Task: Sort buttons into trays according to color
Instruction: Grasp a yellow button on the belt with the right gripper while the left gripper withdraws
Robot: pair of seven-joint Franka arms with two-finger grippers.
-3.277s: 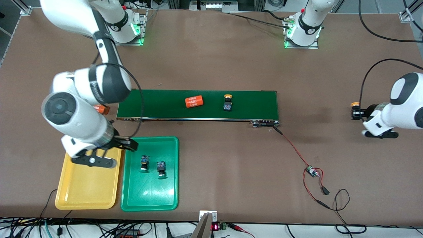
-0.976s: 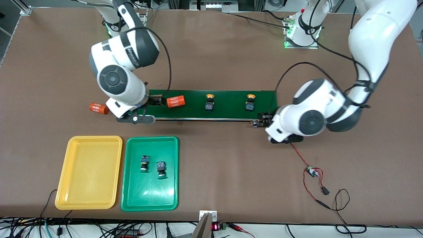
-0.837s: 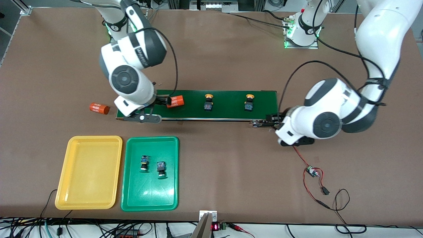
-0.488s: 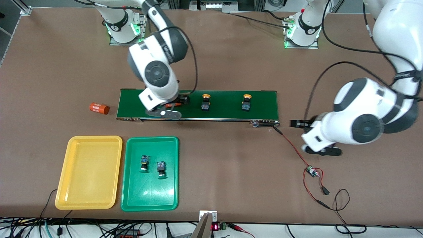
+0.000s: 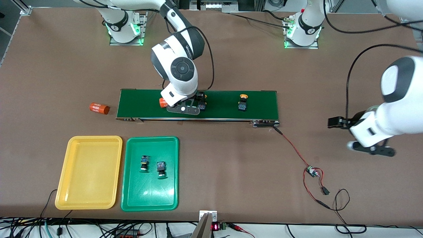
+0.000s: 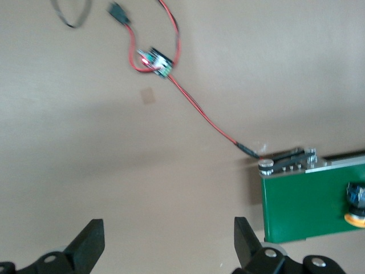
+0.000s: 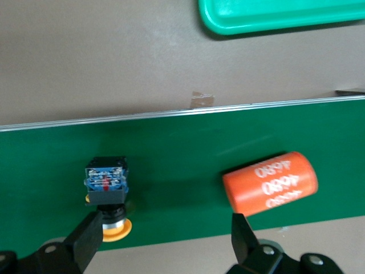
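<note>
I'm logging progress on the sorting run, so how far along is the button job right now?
Done: two green-capped buttons lie in the green tray. In hand: the open right gripper hangs over the conveyor belt at one yellow-capped button. Left: that one and the second yellow-capped button on the belt; the yellow tray holds nothing. The open left gripper waits off the belt.

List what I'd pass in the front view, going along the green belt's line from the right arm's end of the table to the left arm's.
Table cylinder → belt cylinder → first yellow button, under the right gripper → second yellow button → left gripper.
</note>
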